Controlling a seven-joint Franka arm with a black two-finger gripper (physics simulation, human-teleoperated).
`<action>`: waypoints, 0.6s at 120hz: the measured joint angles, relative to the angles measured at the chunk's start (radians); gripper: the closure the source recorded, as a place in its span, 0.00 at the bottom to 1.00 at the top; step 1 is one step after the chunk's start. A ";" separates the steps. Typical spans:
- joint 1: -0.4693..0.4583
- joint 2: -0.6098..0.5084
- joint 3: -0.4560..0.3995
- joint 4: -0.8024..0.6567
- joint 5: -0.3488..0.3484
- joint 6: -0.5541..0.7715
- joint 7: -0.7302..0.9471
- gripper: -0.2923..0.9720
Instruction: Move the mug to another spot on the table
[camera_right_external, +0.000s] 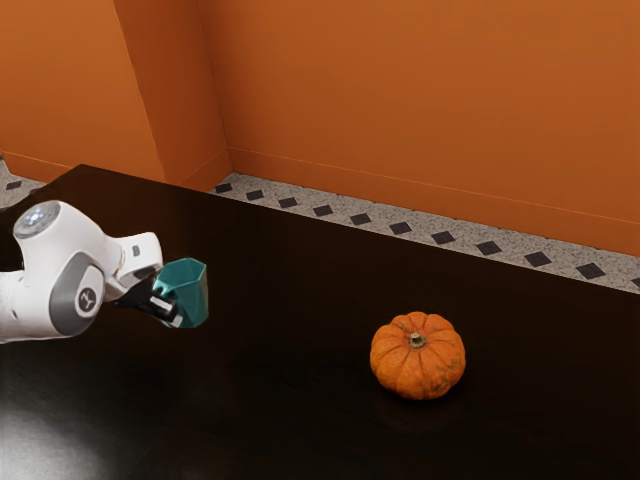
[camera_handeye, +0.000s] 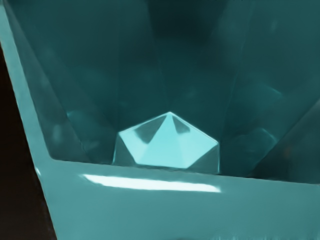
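Observation:
A teal faceted mug (camera_right_external: 187, 290) hangs above the dark table (camera_right_external: 300, 400) at the exterior view's left, tilted with its mouth toward my hand. My black gripper (camera_right_external: 163, 298) is shut on the mug's rim. The white arm comes in from the left edge behind it. In the wrist view I look straight into the mug (camera_handeye: 165, 100), down its angular walls to the pale hexagonal bottom, with the near rim as a bright teal band below.
An orange pumpkin (camera_right_external: 417, 355) sits on the table to the exterior view's right of the mug, well apart from it. Beyond the table's far edge lie a speckled floor (camera_right_external: 420, 225) and orange walls.

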 joint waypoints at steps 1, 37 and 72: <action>-0.006 0.000 0.000 -0.001 -0.004 0.004 0.001 0.79; -0.118 0.035 -0.001 -0.047 -0.128 0.090 0.047 0.83; -0.172 0.114 -0.002 -0.049 -0.176 0.158 0.078 0.81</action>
